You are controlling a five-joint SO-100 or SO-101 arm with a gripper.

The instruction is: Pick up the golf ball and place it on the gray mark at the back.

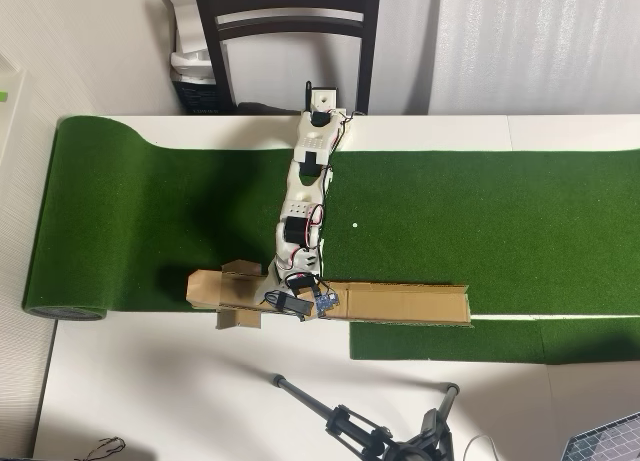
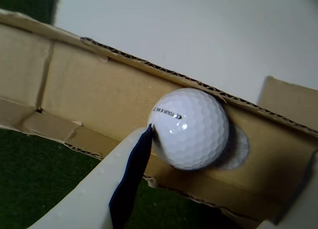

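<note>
Wrist view: golf ball (image 2: 191, 128) covers gray mark (image 2: 240, 148), cardboard wall (image 2: 99, 97) behind.

In the wrist view the golf ball (image 2: 190, 128) sits in the cardboard tray (image 2: 89, 90), over the gray mark (image 2: 239, 148), with the jaws' finger (image 2: 107, 184) at its left.

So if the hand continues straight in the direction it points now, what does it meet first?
Probably the cardboard channel: the open hand is above it, with the golf ball loose over the gray mark there, though depth is unclear.
</note>
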